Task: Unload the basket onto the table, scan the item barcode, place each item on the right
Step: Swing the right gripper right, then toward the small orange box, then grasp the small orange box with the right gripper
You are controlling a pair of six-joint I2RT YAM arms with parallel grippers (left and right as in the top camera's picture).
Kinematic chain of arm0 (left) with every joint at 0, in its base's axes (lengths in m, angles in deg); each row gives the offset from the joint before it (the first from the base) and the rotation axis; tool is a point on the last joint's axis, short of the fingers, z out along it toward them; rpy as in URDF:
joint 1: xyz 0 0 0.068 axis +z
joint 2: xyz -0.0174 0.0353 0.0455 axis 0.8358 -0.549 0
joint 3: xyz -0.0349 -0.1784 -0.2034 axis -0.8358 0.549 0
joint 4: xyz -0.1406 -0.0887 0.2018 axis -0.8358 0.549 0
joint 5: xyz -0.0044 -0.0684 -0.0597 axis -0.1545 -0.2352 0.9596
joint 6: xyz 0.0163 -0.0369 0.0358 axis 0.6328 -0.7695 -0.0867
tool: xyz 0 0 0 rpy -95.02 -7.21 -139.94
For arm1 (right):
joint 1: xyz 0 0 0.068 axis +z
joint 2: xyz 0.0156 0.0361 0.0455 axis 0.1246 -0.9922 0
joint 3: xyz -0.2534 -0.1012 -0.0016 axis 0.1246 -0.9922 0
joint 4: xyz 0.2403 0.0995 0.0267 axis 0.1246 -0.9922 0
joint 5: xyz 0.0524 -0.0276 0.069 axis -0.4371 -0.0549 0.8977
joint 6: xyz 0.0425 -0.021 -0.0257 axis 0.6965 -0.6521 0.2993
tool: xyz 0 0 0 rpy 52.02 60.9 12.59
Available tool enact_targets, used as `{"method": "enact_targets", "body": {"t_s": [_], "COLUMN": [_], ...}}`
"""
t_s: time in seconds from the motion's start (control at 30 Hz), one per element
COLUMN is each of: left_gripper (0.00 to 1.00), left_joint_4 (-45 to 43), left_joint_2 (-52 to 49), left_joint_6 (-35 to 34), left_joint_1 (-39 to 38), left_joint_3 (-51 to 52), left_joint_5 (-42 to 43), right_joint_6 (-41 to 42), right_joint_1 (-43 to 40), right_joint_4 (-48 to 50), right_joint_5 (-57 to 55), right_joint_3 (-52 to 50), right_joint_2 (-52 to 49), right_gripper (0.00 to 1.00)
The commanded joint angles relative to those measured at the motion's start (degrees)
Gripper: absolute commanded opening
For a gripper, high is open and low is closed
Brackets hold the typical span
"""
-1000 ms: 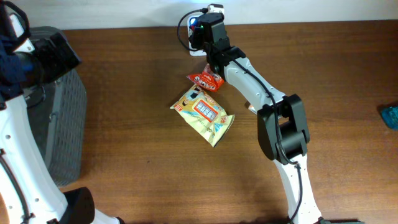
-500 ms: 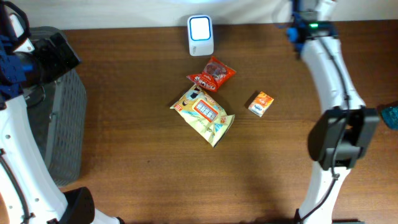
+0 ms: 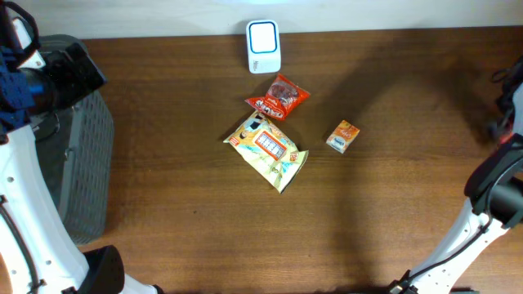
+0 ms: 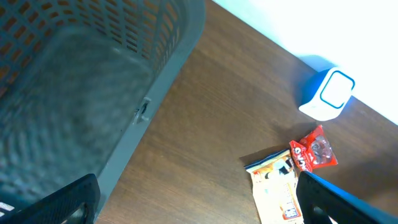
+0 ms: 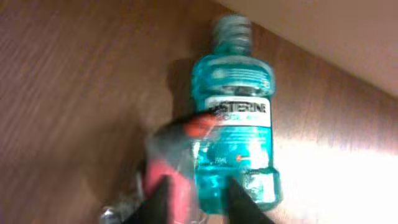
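Claws: right claw (image 5: 198,186), seen from its wrist camera, has its fingers parted by a moderate gap, through which the base of a mouthwash bottle (image 5: 233,124) shows. A red and clear item (image 5: 168,165) sits at the claw's left finger; it is too blurred to tell what it is or whether the finger touches it. The bottle is teal with a printed label. It lies flat on the bench (image 3: 163,229) with its cap toward a pale edge. Overhead, the right arm (image 3: 498,180) stands at the bench's right edge.

Left claw (image 4: 198,186) is spread wide and holds nothing. It hangs over a dark mesh basket (image 4: 93,62) at the left edge.

Scanner (image 3: 263,46): white and blue, upright at the middle of the far edge.

Mid-bench, in front of the scanner:
- red snack packet (image 3: 278,98)
- yellow packet (image 3: 268,149), just beside the red one
- small orange box (image 3: 343,135), set apart to the right
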Motion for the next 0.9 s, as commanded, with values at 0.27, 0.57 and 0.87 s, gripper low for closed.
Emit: {"method": "enact_targets", "body": {"t_s": [0.27, 0.57, 0.87], "left_gripper": [0.99, 0.99, 0.99], "left_joint_4": [-0.07, -0.07, -0.07], "left_joint_2": [0.02, 0.02, 0.02], "left_joint_6": [-0.74, -0.74, -0.74], "left_joint_1": [0.24, 0.24, 0.24], "left_joint_3": [-0.22, -0.22, -0.22], "left_joint_5": [0.00, 0.00, 0.00], "right_joint_6": [-5.25, -17.49, -17.46], "right_joint_1": [3.17, 23.63, 31.61], "right_joint_4": [0.46, -22.58, -25.64], "right_joint_5": [59.87, 52.68, 49.96], "right_joint_3": [-0.20, -0.22, -7.82], "right_joint_2": [-1.33, -1.33, -1.33], "right_gripper": [0.82, 0.48, 0.50]}}
